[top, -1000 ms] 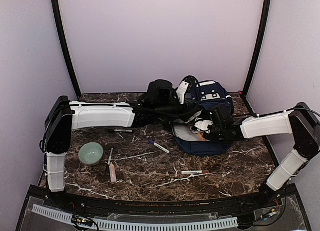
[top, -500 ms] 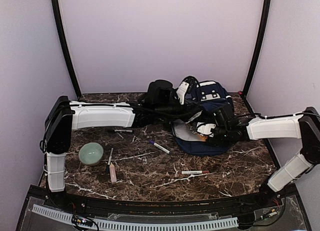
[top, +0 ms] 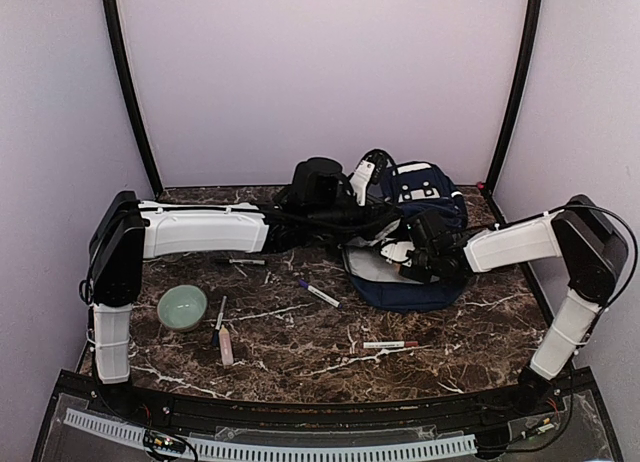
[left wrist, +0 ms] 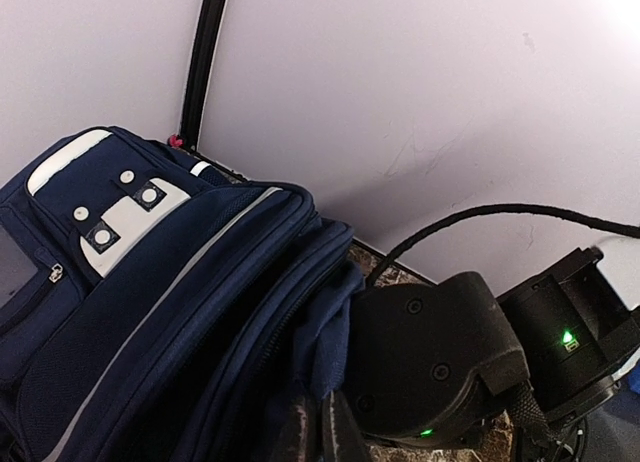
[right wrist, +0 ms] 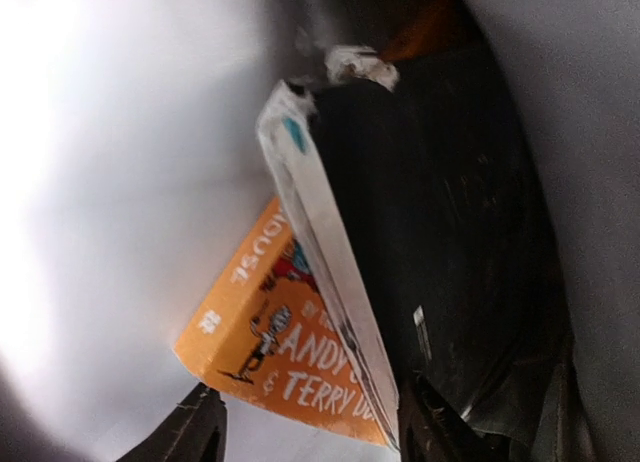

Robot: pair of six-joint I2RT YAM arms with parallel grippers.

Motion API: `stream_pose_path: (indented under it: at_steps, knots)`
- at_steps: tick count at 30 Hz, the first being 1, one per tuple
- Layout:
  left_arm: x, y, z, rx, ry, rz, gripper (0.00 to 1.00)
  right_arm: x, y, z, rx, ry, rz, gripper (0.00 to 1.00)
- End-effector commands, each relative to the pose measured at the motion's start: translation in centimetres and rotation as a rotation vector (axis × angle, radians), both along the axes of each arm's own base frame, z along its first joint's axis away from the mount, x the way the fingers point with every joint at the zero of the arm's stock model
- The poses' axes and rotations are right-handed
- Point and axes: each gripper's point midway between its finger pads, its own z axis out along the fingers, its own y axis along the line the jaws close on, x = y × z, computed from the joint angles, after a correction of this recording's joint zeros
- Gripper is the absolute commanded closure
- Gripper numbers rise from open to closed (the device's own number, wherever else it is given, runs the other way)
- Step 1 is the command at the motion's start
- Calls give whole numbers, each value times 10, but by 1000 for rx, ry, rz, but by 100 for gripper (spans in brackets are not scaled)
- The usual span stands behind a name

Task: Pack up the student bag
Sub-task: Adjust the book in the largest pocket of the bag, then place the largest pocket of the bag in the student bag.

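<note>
Where the student bag (top: 425, 192) lies at the back right of the table (top: 300, 357), the left gripper (left wrist: 322, 437) pinches its fabric; the right gripper (right wrist: 305, 422), jaws parted, faces an orange book (right wrist: 265, 332) reading "ANDY", "TERRY" (rest cut off).

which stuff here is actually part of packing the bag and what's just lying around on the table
In the job: student bag, orange book inside it, left gripper pinching its fabric, right gripper open at the book.
Lying about: green bowl, purple-tipped marker, red-and-white pen, pink stick; pens may go in later.
</note>
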Motion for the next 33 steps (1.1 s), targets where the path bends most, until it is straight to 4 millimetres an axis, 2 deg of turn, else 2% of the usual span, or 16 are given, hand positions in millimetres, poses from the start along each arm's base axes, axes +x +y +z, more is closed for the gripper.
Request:
stream_pose_path:
  at_steps: [1,3,5,7,9,10,12,14,17,19,21,24,26,28,31,33]
  knots:
    - [-29,0,68,-145,-61,-94,100,26,-8,14,53,-81,-122,45]
    - [-30,0,65,-137,-57,-93,100,18,-6,9,62,-32,-107,45]
    - [-29,0,60,-128,-55,-89,100,1,0,6,89,44,-56,43]
    - [-28,0,55,-116,-57,-84,100,-24,6,5,120,135,15,40]
    - [-25,-1,49,-100,-55,-80,100,-58,10,10,159,234,111,37]
    - [-24,-1,45,-93,-53,-76,100,-78,9,18,180,261,168,35]
    - [-22,-2,39,-83,-50,-69,100,-114,1,22,187,325,250,33]
    - [-20,-4,33,-74,-49,-69,100,-140,-9,29,187,355,291,33]
    - [-16,-8,17,-46,-29,-73,100,-167,-25,39,184,377,313,33]
    - [-16,-11,4,-28,-4,-82,100,-177,-32,49,195,373,308,35]
    - [-16,-13,-12,-8,29,-93,100,-180,-36,67,242,360,289,38]
    - [-20,-16,-35,16,88,-119,100,-175,-32,113,381,324,280,40]
    - [-24,-18,-51,29,130,-136,100,-167,-25,145,496,302,286,40]
    - [-28,-17,-67,44,163,-151,100,-151,-19,170,586,282,265,41]
    - [-28,-11,-92,95,178,-153,84,-119,-9,194,709,256,211,43]
    - [-23,-2,-106,111,217,-153,74,-104,0,206,779,267,230,43]
